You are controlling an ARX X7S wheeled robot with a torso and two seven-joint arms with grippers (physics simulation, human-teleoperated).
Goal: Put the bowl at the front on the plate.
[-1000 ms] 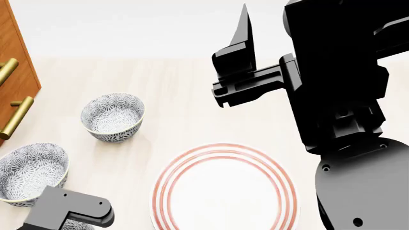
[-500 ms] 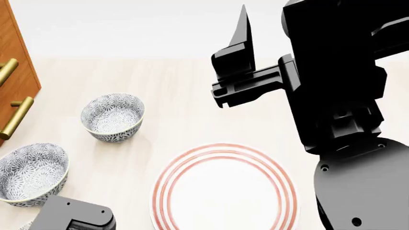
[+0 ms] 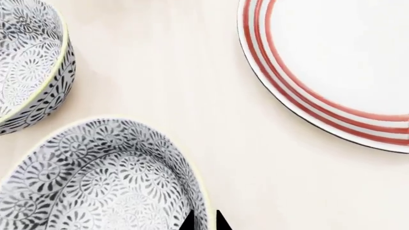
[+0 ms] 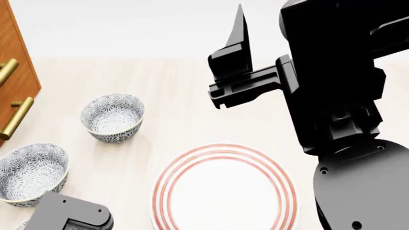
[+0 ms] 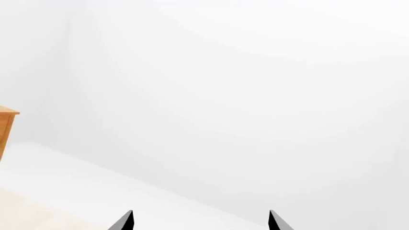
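In the left wrist view the front bowl [image 3: 96, 177], white with a dense grey-blue floral pattern, fills the near corner. My left gripper [image 3: 204, 223] straddles its rim, one fingertip inside the wall and one outside, shut on it. In the head view the gripper's grey housing [image 4: 69, 214] covers nearly all of this bowl at the bottom left. The plate [image 4: 223, 191], white with red rings, lies to the right of it, apart from it [image 3: 332, 62]. My right gripper [image 5: 199, 221] hangs open and empty, high above the table and facing a white wall.
Two more patterned bowls stand behind the front one, the middle bowl [image 4: 30, 173] [image 3: 28, 62] close to it and the far bowl [image 4: 113, 116] farther back. A wooden cabinet with brass handles [image 4: 16, 72] borders the left. The black right arm [image 4: 338, 96] hangs over the table's right side.
The left gripper's housing dropped lower over the front bowl, then shifted slightly up and left. The right arm edged a little to the left. Bowls and plate stayed put.
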